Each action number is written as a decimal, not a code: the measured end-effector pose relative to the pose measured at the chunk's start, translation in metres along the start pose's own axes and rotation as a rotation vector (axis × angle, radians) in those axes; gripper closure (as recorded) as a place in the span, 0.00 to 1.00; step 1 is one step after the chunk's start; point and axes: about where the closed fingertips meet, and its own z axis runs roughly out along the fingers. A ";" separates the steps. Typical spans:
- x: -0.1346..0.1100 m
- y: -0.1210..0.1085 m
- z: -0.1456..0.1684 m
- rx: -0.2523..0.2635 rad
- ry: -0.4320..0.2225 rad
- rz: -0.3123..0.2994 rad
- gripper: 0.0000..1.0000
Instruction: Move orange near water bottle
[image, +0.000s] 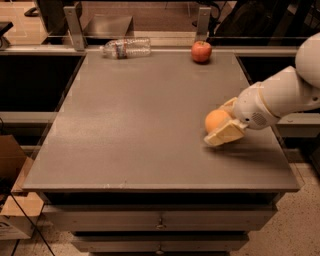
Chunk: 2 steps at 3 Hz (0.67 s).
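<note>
The orange (215, 119) sits at the right side of the grey table (140, 125), between the two cream fingers of my gripper (217, 124). The gripper reaches in from the right on a white arm. One finger (223, 135) lies against the orange's near side and the other shows behind it, and the gripper is still closing on the orange. The water bottle (126, 48) lies on its side at the table's far edge, left of centre, well away from the orange.
A red apple (201, 51) stands at the far edge, right of centre. Two metal posts (73, 26) rise behind the far edge. The table has drawers in its front (160, 222). A cardboard box (12, 200) sits on the floor at the left.
</note>
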 end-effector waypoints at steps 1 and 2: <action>-0.018 -0.004 0.002 0.002 -0.029 -0.038 0.85; -0.052 -0.030 0.008 0.032 -0.085 -0.094 1.00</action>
